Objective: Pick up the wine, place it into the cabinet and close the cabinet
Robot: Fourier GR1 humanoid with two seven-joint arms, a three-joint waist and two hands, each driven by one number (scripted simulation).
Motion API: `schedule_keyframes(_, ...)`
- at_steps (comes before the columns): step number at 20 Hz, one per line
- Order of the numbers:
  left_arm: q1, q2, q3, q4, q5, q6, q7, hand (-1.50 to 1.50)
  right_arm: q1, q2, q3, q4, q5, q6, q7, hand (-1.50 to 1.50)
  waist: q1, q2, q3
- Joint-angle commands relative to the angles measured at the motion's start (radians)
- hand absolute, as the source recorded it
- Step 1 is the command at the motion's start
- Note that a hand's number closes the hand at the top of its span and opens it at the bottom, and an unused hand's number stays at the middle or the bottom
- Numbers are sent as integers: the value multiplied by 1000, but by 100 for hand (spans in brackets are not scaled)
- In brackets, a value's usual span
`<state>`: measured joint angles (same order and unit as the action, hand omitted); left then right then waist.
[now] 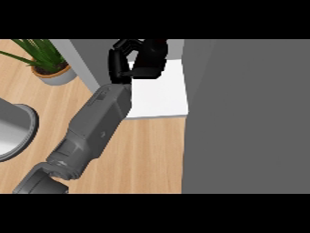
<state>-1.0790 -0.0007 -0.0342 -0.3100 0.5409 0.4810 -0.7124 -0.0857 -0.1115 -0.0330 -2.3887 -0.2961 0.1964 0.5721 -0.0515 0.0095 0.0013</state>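
Grey cabinet door (251, 118) nearest; left hand (136, 59) inside cabinet (158, 93), fingers curled, wine unseen.

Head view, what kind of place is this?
Likely a room: a light wooden floor, a grey cabinet with a white shelf inside, and a green potted plant.
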Motion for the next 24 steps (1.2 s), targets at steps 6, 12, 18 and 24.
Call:
schedule_keyframes(6, -11, 1, 56, 102, 52, -30, -51, 150, 22, 6, 1, -74, -60, -4, 13, -150, -9, 6, -2)
schedule_keyframes(12, -14, 12, 60, 161, 7, 2, -81, -150, 41, 0, 23, -132, -37, -16, 36, -150, -12, 7, -2)
schedule_keyframes(18, -29, 34, 46, 208, -23, 23, -60, -150, 28, 3, 11, -58, -29, -6, -13, -150, -14, 12, -2)
schedule_keyframes(24, -18, 11, 38, 227, -46, 59, -68, -150, -2, -27, -23, -74, -63, -14, 32, -150, -11, 10, -2)
